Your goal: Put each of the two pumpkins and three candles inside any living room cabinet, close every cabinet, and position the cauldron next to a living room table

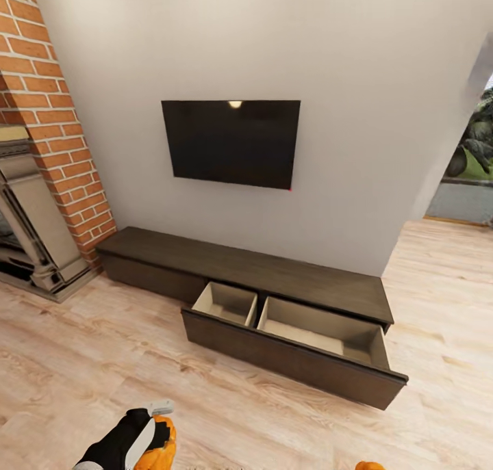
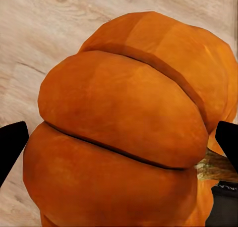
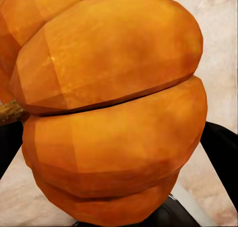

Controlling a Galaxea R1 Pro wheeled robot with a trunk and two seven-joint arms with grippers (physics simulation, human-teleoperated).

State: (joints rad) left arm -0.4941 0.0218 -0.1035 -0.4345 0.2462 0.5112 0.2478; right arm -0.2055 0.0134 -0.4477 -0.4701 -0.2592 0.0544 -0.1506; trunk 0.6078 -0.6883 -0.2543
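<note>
The robot faces a long, low dark brown cabinet (image 1: 253,268) standing against a pale wall beneath a wall-mounted television (image 1: 231,142). The cabinet's drawer (image 1: 294,336) is pulled out over the light wooden floor (image 1: 82,360), showing two pale compartments side by side, the left one smaller than the right; nothing can be seen inside either. A brick fireplace (image 1: 41,183) stands to the left of the cabinet.

At the bottom edge of the head view, the left end effector (image 1: 147,432) carries an orange pumpkin (image 1: 159,446). In the left wrist view this pumpkin (image 2: 124,133) sits between the two dark fingertips (image 2: 11,147), which press on its ribbed sides, its dry stem pointing sideways, with floor behind it.

The second pumpkin (image 1: 368,466) peeks in at the lower right of the head view. In the right wrist view it (image 3: 109,103) is gripped between the dark fingers (image 3: 220,157) of the right end effector (image 3: 114,152), which is closed on its flanks. Both pumpkins are held above the floor, well short of the open drawer.
</note>
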